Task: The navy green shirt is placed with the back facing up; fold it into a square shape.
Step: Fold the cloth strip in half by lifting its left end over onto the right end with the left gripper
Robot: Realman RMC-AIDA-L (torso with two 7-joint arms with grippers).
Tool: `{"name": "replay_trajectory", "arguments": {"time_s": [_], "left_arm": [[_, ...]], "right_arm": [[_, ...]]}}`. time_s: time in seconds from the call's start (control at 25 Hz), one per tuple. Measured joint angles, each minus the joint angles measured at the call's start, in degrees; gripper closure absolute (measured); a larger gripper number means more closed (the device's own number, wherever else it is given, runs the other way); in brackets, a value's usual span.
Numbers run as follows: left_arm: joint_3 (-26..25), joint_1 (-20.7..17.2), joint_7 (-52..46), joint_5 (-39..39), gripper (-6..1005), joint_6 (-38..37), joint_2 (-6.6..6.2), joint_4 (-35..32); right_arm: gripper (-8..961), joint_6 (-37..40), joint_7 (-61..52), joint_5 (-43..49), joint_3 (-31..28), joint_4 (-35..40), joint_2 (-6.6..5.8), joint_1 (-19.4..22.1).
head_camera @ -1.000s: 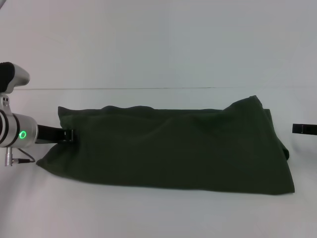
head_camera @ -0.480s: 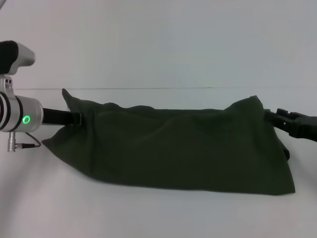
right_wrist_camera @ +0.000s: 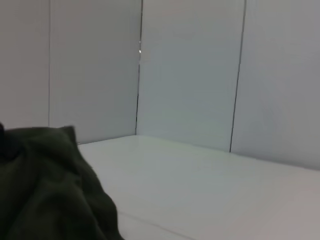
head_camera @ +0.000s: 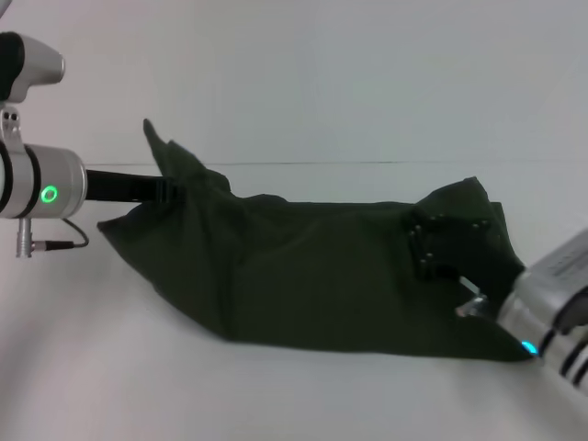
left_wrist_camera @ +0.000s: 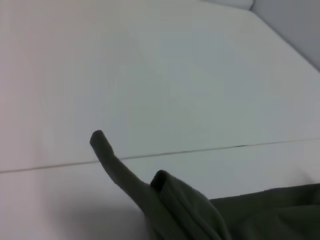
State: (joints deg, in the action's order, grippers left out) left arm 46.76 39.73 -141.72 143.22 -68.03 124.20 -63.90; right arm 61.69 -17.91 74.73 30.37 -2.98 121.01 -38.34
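On your left, the left gripper (head_camera: 168,188), a black two-fingered tool on a silver wrist with a green ring light, has its fingers closed on the far left corner of the navy green shirt (head_camera: 312,276), a large dark olive short-sleeved cotton T-shirt lying as a long folded band across the plain white table (head_camera: 294,92). You can see that corner pulled up off the table into a small peak just above the gripper, while the shirt's left end hangs from the gripper, lifted off the table. In the left wrist view the shirt (left_wrist_camera: 165,200) shows as a raised fold with one narrow tip of fabric sticking up against the white table (left_wrist_camera: 150,75); the fingers themselves are not in that view. Move along the shirt and its middle lies flat, with soft creases and its near edge running straight along the table. At the shirt's right end, the right gripper (head_camera: 439,246), black on a silver wrist with a blue light, lies over the cloth near the far right corner; you cannot tell whether it is open or closed, as dark gripper and dark fabric merge. The right wrist view shows only a bunched mound of the shirt (right_wrist_camera: 45,190) on the table (right_wrist_camera: 210,190), with pale wall panels (right_wrist_camera: 190,75) behind.
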Motion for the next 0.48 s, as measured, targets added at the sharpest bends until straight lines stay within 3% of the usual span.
{"name": "replay_trajectory", "arguments": {"time_s": [0.2,0.48], "left_arm": [[2.66,-1.90,-0.96,-3.65,972,-3.09,0.03,-6.13],[4.28,-3.15,-3.04,-5.46,971,-7.27,0.09,-13.29]], "right_arm": [[946,-0.05,6.28,-2.59,-5.84,-6.75,0.15,-3.73],[947,-5.68,5.53,-2.58,-9.37,-10.04,0.17,-9.30]]}}
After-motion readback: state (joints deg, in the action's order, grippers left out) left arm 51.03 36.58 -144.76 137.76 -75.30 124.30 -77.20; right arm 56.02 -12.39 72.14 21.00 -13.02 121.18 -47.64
